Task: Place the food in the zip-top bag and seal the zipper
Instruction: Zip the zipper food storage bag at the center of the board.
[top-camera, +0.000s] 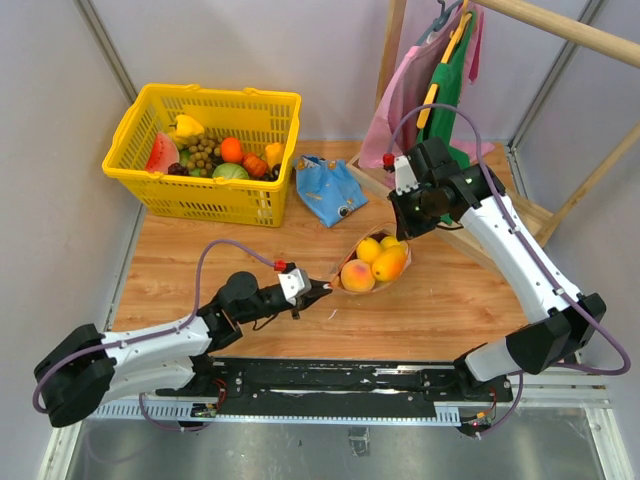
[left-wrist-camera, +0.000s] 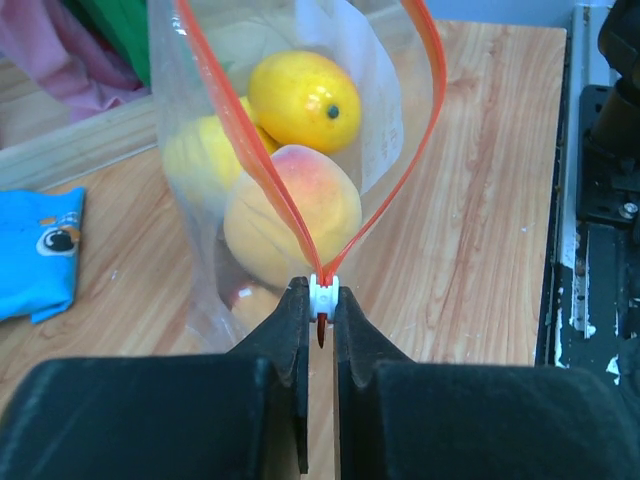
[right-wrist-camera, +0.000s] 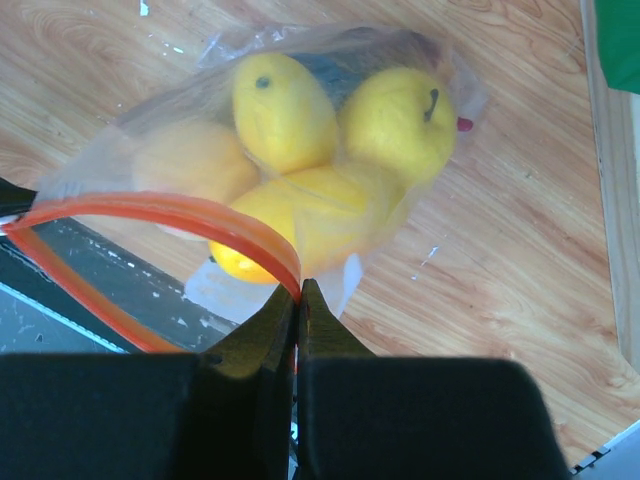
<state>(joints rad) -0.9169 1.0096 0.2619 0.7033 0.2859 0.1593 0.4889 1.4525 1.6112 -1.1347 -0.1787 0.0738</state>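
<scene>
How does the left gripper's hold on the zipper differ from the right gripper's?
The left gripper pinches the white piece where the zipper's two strips meet; the right gripper pinches the red-orange strip itself. The left reaches in low over the table; the right points down from above. Both are shut on the zipper, and the mouth gapes open between them.

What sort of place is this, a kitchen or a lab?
Probably a robot test cell: plain walls round a wooden table, a yellow basket of toy fruit, clothes on a rack.
</scene>
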